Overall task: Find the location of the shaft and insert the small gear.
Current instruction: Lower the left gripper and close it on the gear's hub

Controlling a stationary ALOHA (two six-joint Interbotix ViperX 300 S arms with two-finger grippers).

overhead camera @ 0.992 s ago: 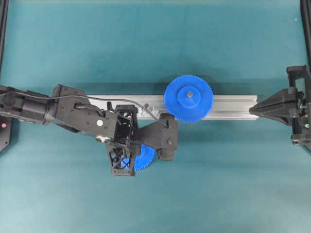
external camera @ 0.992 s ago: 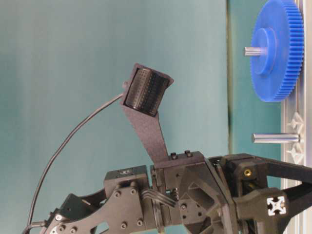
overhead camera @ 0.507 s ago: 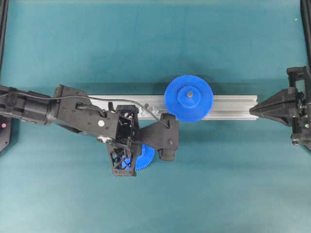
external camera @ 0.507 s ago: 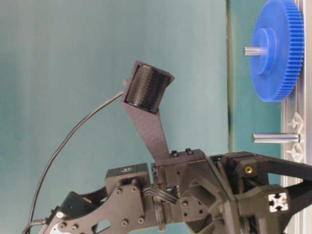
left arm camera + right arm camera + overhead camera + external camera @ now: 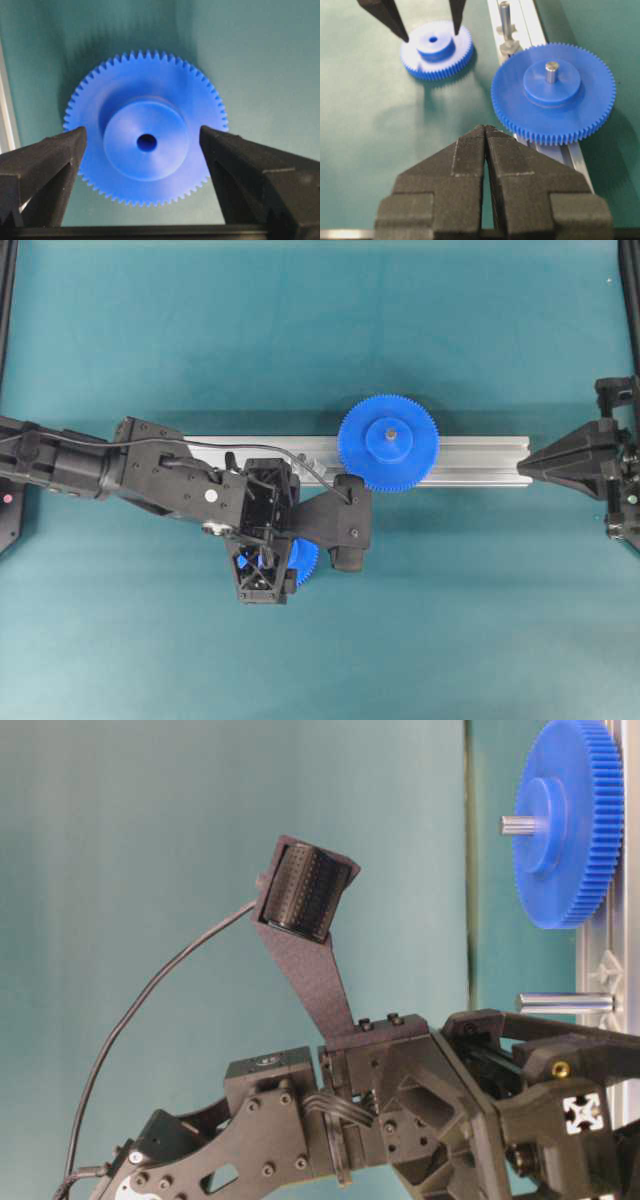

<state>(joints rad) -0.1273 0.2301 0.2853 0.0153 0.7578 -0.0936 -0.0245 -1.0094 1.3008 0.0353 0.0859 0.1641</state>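
The small gear [image 5: 146, 141] lies flat on the teal table [image 5: 320, 330], hub up with its dark centre hole showing, just in front of the aluminium rail [image 5: 470, 460] and off it. The left gripper [image 5: 142, 137] hangs right over it, jaws spread wide, one black finger [image 5: 45, 160] on each side of the raised hub and neither one touching the blue plastic, so nothing is gripped. From the right wrist camera the two finger tips point down either side of the hub, the gear resting free on the table. The shaft [image 5: 505, 22] stands upright from the rail, bare, near the small gear and beside the large gear [image 5: 553, 93], which sits on the rail with its own grey pin through the hub. Over at the rail's far end the right gripper [image 5: 485, 131] has its jaws pressed together, empty, well apart from both gears.
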